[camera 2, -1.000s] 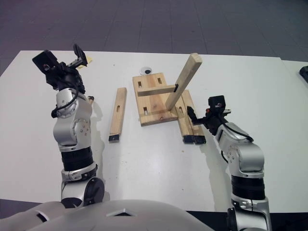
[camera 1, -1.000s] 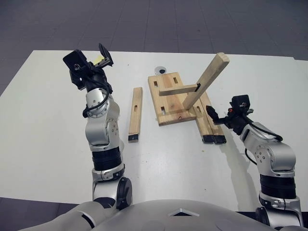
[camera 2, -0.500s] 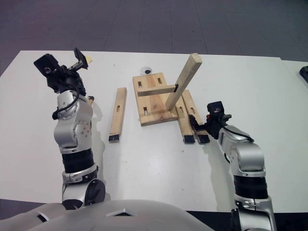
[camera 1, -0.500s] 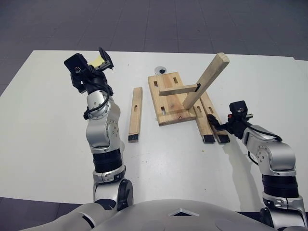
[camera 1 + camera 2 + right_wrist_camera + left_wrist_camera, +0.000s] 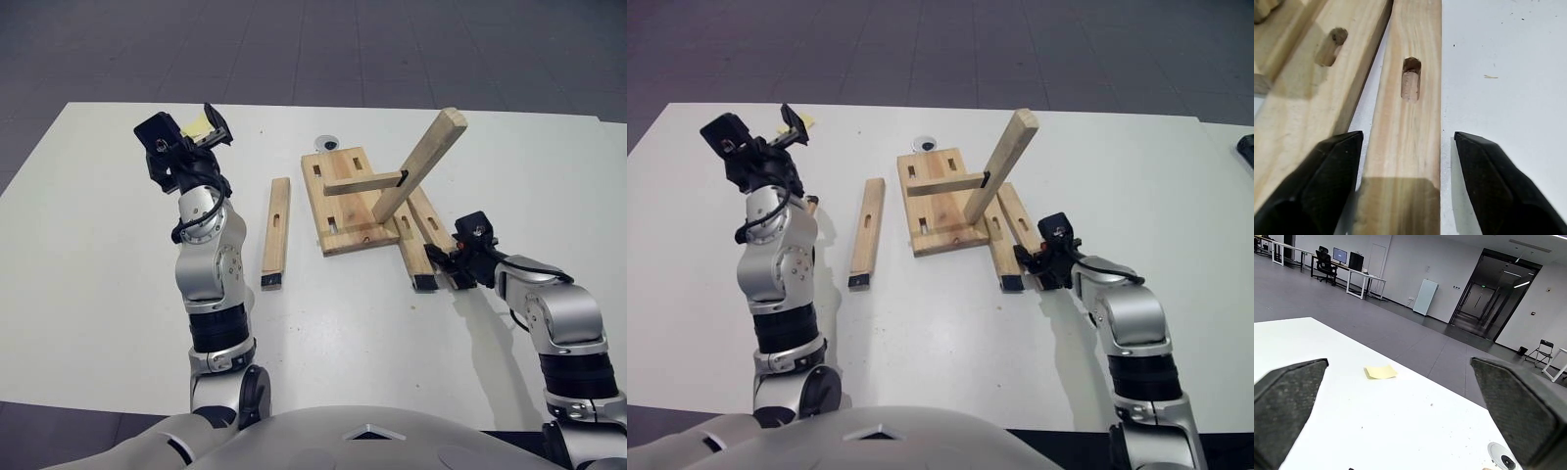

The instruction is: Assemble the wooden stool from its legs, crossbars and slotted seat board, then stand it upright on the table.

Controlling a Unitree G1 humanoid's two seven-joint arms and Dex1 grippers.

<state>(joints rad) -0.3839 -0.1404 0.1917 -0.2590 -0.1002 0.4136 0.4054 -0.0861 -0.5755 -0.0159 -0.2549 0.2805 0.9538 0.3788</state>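
Observation:
The slotted seat board (image 5: 338,208) lies flat mid-table. One leg (image 5: 423,160) leans up out of it, with a crossbar (image 5: 364,183) joined to that leg. Two more legs lie side by side at the board's right edge, an inner leg (image 5: 411,257) and an outer leg (image 5: 1409,122). A loose leg (image 5: 277,230) lies to the board's left. My right gripper (image 5: 1406,183) is open and low over the outer leg's near end. Its fingers (image 5: 1327,181) stand either side of the wood without touching. My left gripper (image 5: 212,125) is open and empty, held high over the table's far left.
A yellow sticky note (image 5: 1380,372) lies near the table's far edge. A round cable grommet (image 5: 328,143) sits just behind the seat board. The white table (image 5: 88,255) has free room at the left and along the front.
My right gripper has come down and towards me along the lying legs, and now straddles the outer leg's near end. The left arm has shifted only slightly.

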